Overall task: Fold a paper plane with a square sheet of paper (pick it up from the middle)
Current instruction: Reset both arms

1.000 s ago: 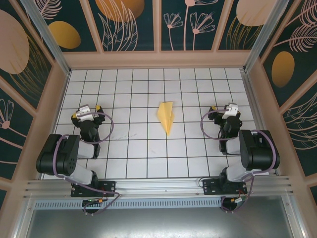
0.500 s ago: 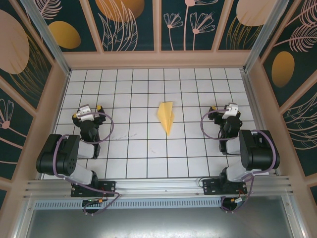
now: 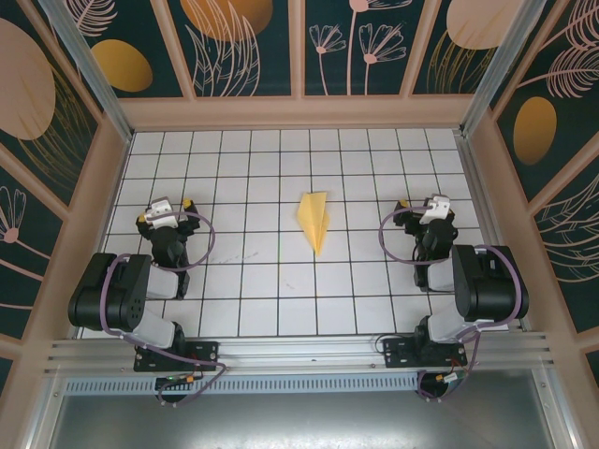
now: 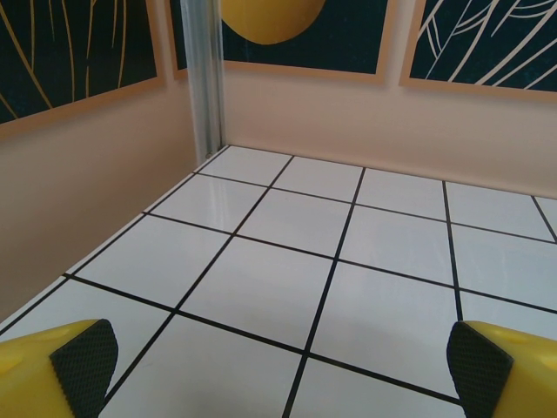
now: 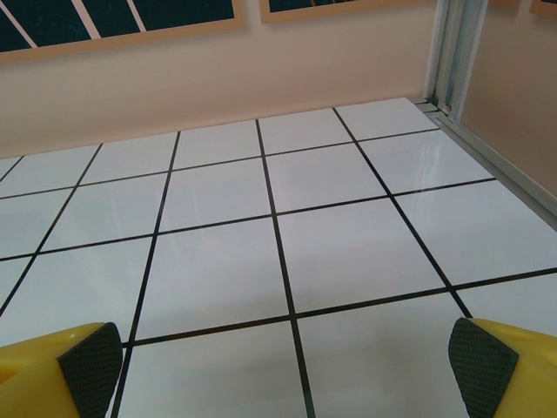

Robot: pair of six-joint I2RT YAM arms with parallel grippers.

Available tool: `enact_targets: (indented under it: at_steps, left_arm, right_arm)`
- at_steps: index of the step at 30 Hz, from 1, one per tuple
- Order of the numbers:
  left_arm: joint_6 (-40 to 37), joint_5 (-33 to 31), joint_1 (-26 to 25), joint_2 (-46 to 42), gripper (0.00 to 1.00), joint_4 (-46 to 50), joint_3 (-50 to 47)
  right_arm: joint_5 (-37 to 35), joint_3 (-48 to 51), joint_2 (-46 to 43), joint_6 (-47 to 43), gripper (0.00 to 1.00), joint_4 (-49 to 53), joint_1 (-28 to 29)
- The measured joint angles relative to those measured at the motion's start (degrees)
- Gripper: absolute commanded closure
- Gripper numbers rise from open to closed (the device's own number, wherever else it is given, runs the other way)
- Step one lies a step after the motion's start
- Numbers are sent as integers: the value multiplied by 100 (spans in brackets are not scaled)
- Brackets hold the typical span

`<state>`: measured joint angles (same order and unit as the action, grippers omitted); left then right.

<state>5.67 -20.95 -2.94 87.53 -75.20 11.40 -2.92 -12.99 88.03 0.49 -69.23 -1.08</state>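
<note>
Left tool (image 3: 165,211): positioned over the left side of the desk (image 3: 253,290). Jaws are spread wide and hold nothing. In the left wrist view, its black pads (image 4: 84,366) sit at opposite frame edges above white grid tiles.

Paper plane (image 3: 315,221): lies flat on the desk, midway between the two arms and well apart from each tool. The pointed tip faces the near edge.

Right tool (image 3: 426,208): positioned over the right side. Jaws are spread wide and hold nothing.

We list: slim yellow folded-paper plane (image 3: 315,221); white tiled bench (image 3: 262,281), black grid lines; dark teal wall panels (image 3: 328,75), peach leaves, gold ovals.
</note>
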Motion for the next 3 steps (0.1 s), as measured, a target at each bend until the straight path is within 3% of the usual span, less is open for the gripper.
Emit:
enact_targets:
  at_steps: [3]
  left_arm:
    - [0, 2, 0, 0, 1, -2, 2]
  right_arm:
    - [-2, 0, 0, 0, 1, 0, 0]
